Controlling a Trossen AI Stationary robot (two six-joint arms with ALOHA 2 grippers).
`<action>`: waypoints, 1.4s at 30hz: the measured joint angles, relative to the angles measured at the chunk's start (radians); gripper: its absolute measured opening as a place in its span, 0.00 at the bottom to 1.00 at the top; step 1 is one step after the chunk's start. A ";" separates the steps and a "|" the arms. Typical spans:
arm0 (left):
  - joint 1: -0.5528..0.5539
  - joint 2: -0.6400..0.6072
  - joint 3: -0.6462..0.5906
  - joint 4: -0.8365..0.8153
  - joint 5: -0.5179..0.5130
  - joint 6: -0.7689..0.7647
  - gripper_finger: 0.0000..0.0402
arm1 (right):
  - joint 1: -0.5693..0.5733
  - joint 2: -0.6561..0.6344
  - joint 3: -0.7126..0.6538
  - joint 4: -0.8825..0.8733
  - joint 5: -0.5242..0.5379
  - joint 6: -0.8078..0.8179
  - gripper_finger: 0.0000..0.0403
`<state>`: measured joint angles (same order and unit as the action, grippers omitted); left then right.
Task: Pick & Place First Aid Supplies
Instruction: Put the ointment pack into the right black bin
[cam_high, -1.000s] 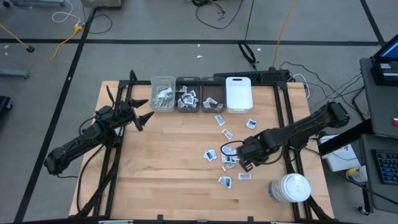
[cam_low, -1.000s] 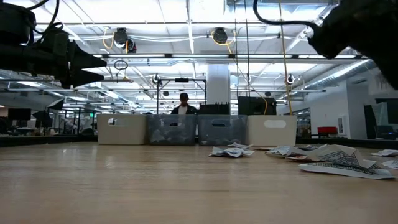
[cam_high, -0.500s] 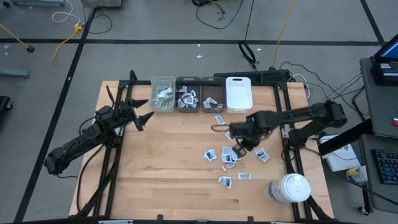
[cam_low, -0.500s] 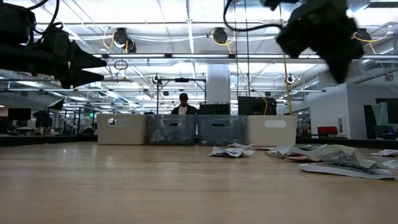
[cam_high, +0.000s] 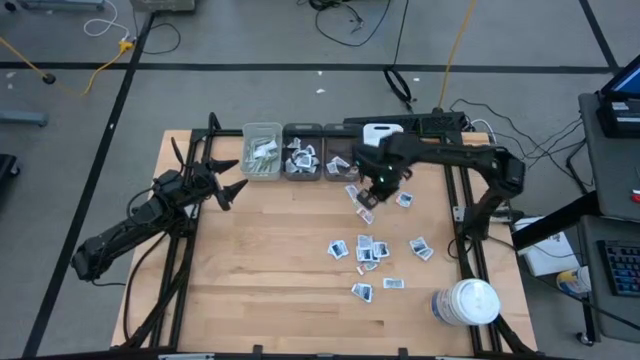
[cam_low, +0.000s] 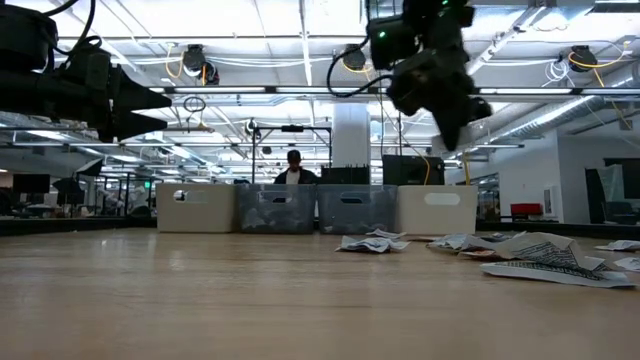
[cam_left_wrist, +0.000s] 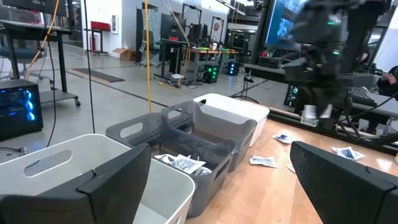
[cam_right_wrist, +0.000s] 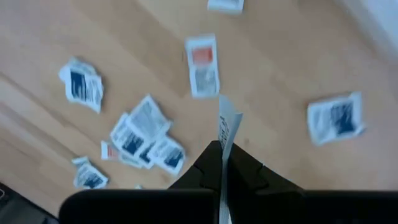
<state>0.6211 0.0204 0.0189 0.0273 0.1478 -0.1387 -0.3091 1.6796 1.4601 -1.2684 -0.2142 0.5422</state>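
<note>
The right hand (cam_high: 372, 186) hangs over the wooden table (cam_high: 260, 260) just below the bins (cam_high: 303, 152), pinching a thin flat sachet (cam_right_wrist: 227, 132) edge-on; its wrist view shows this best. Other crinkled sachets (cam_high: 362, 250) lie scattered lower center-right. The left hand (cam_high: 232, 176) waits at middle left, spread.

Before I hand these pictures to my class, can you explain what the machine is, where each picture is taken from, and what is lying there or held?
It is a robot with two dark arms at a wooden table. One picture looks straight down, one looks level across the tabletop, and one comes from each wrist. The left gripper waits at the table's left, jaws open. The right gripper is near the row of small bins, jaws shut on a sachet, seen edge-on from its wrist. More first aid sachets lie scattered on the wood, some already in the bins. A white lidded jar stands at a corner. Behind the table a person shows.
</note>
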 joint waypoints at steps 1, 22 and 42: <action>0.000 0.000 0.000 0.000 0.000 0.000 0.98 | -0.020 0.022 0.027 -0.008 0.000 -0.028 0.00; 0.000 0.000 0.000 0.000 0.000 0.000 0.98 | -0.275 0.498 0.721 -0.170 0.002 -0.308 0.00; 0.000 0.000 0.000 0.000 0.000 0.000 0.98 | -0.265 0.645 0.724 -0.028 0.061 -0.384 0.04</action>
<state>0.6209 0.0204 0.0189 0.0273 0.1482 -0.1387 -0.5743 2.3249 2.1845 -1.2969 -0.1529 0.1582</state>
